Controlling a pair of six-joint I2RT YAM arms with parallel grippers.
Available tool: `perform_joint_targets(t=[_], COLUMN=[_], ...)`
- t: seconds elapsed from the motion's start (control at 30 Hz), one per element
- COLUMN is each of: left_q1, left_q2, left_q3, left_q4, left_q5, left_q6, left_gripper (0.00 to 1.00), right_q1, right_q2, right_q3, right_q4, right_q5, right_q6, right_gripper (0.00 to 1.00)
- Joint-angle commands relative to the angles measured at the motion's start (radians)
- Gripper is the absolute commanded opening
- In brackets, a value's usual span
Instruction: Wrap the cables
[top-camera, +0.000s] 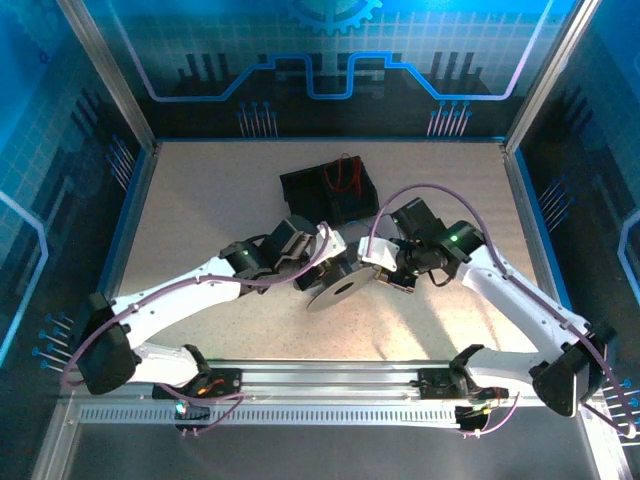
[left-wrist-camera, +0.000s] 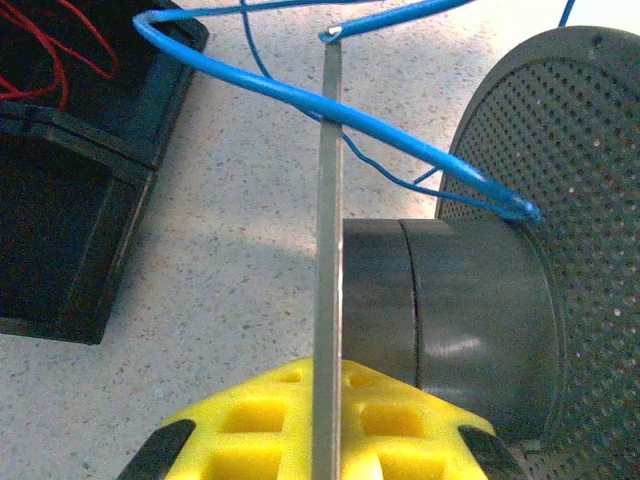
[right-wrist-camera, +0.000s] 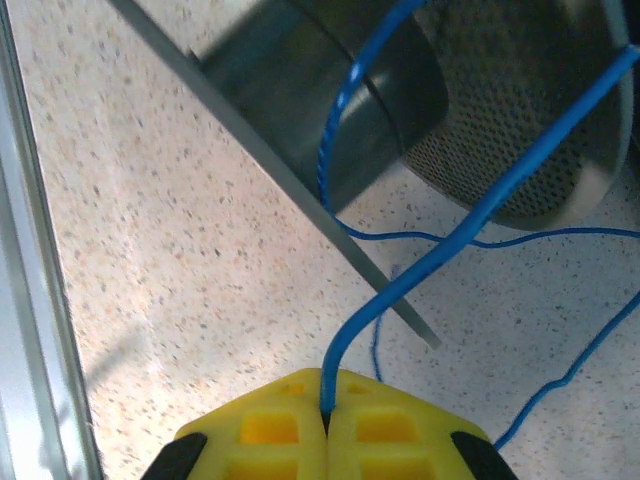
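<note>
Where the two arms meet at the middle of the table (top-camera: 200, 210), the left gripper (left-wrist-camera: 325, 400) is clamped on the thin flange of the grey spool (left-wrist-camera: 470, 310). The right gripper (right-wrist-camera: 327, 405) pinches the blue cable (right-wrist-camera: 480, 210), which loops over the spool. The left wrist view adds the red cable (left-wrist-camera: 60, 45), lying in a black box (left-wrist-camera: 90, 260) toward the table's far edge.

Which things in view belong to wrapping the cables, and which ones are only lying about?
For the job: blue cable, held by the right gripper; spool, held by the left gripper; red cable.
Only lying about: black box, with the red cable inside.
</note>
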Motion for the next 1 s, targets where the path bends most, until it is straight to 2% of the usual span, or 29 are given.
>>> perform_joint_targets(t=[0.0,0.07,0.27,0.37,0.43,0.57,0.67,0.97], left_q1=[0.024,0.030,0.038,0.038,0.038,0.038,0.037,0.037], left_q2=[-0.062,-0.069,-0.082,-0.081,-0.080,-0.075,-0.060,-0.003], left_q3=[-0.017,-0.018,-0.005,0.007,0.019,0.038,0.045,0.053], left_q4=[0.084,0.063,0.002,0.007,0.010,0.019,0.023,-0.013], left_q5=[0.125,0.137,0.096,0.145,0.177,0.257,0.273,0.203], left_q6=[0.052,0.056,0.045,0.038,0.032,0.024,0.027,0.066], left_gripper=[0.00,0.00,0.00,0.00,0.00,0.00,0.00,0.00], right_q1=[0.006,-0.008,-0.165,-0.162,-0.154,-0.121,-0.096,-0.075], right_q2=[0.026,0.023,0.012,0.039,0.074,0.127,0.136,0.030], right_q3=[0.042,0.045,0.092,0.097,0.098,0.074,0.072,0.009], right_q4=[-0.034,-0.010,0.019,-0.005,-0.022,-0.012,-0.007,0.029], right_q5=[0.043,0.095,0.190,0.259,0.263,0.229,0.151,0.049], right_q6=[-0.153,-0.159,-0.090,-0.107,-0.105,-0.117,-0.142,-0.271], right_gripper=[0.00,0.00,0.00,0.00,0.00,0.00,0.00,0.00])
